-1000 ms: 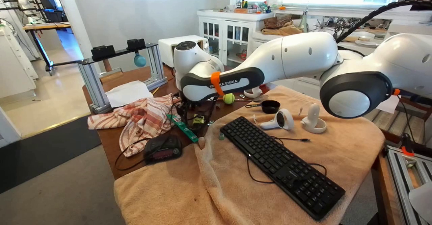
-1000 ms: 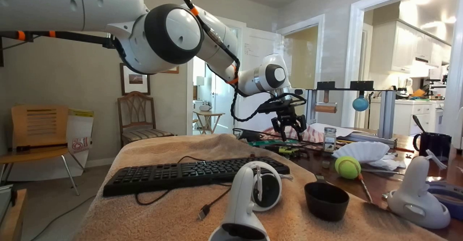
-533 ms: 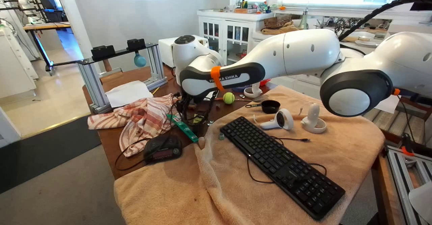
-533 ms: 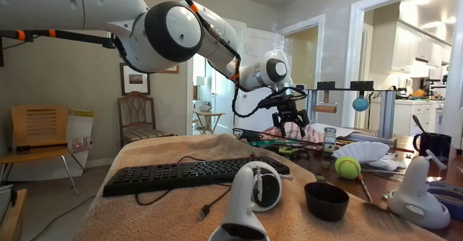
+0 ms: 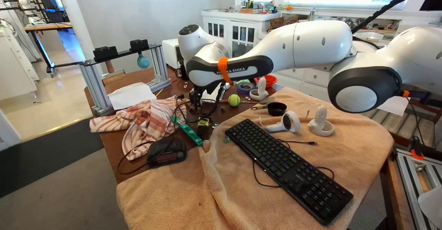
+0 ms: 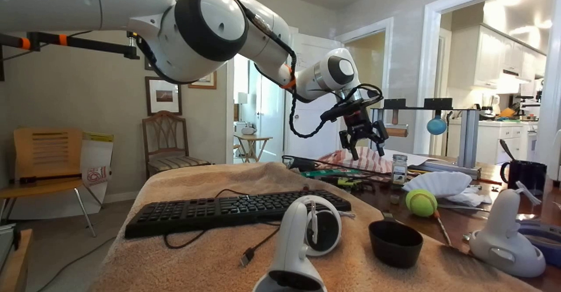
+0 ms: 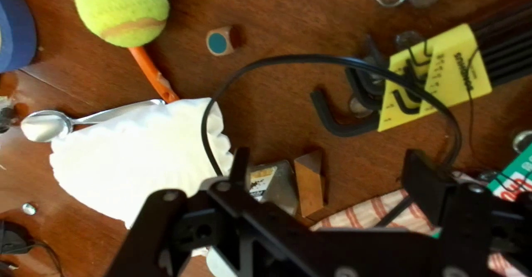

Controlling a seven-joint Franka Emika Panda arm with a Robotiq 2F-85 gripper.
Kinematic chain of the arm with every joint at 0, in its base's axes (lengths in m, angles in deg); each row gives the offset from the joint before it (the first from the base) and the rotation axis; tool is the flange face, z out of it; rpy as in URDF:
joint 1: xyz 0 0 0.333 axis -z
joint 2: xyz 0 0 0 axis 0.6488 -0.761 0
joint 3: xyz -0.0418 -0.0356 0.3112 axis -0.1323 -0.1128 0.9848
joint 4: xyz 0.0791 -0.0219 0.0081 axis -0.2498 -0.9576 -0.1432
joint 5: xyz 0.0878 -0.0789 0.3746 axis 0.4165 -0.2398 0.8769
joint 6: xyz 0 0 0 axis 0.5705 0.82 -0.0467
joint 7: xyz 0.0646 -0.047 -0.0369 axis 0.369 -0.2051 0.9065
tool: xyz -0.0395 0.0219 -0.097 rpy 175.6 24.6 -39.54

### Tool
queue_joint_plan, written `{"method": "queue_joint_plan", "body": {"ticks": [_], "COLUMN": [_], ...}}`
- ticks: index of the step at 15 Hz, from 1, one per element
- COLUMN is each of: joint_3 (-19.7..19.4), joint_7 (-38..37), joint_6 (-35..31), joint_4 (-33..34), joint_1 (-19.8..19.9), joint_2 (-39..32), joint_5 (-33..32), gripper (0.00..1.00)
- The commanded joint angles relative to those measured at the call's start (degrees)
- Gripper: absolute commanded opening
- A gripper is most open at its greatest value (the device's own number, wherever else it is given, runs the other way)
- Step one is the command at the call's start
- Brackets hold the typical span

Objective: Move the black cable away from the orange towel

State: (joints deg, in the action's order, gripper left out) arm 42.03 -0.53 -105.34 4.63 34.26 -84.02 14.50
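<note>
A thin black cable [image 7: 291, 58] arcs over the table in the wrist view, passing behind both fingers. It also runs past the striped towel in an exterior view [image 6: 324, 161]. A black clock [image 5: 167, 152] has a cable loop at its left. The orange-and-white striped towel [image 5: 148, 116] lies crumpled beside it and shows under a dark strip in the wrist view [image 7: 361, 213]. A large peach-orange towel [image 5: 172, 192] covers the front of the table under the keyboard. My gripper [image 6: 367, 154] is open above the table near the striped towel, with nothing between its fingertips [image 7: 328, 158].
A yellow hex key set [image 7: 436, 77], wooden block [image 7: 308, 185], white paper filter [image 7: 137, 156] and tennis ball [image 7: 120, 11] lie below. A glass jar [image 6: 399, 169] stands near the gripper. A black keyboard [image 5: 290, 169] with its own cable and a metal frame [image 5: 160, 66] are also around.
My gripper has risen and tilted, moving to the right in an exterior view. Its fingers are open throughout. The yellow hex key set shows more clearly below it.
</note>
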Motion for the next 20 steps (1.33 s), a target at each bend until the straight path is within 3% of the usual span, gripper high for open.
{"method": "queue_joint_plan", "body": {"ticks": [1,2,5,9,13,18,20], "joint_3": [-1.01,-0.64,-0.56,-1.15,-1.27,-2.27,-3.49], "joint_7": [8.38,11.57,19.54,29.04,36.78,40.88,40.24], "joint_6": [5.54,6.52,9.78,14.33,17.0,16.33,15.14], "joint_4": [-0.19,-0.14,-0.13,-0.06,0.24,1.16,1.76], "joint_1": [0.24,0.55,0.62,0.02,-0.84,-2.99,-4.55], "joint_2": [-0.07,-0.19,-0.53,-1.26,-2.54,-4.3,-4.28], "joint_5": [-1.81,-1.56,-1.63,-2.64,-3.86,-5.79,-7.44], "gripper": [0.94,0.98,0.91,1.0,0.99,0.93,0.98]}}
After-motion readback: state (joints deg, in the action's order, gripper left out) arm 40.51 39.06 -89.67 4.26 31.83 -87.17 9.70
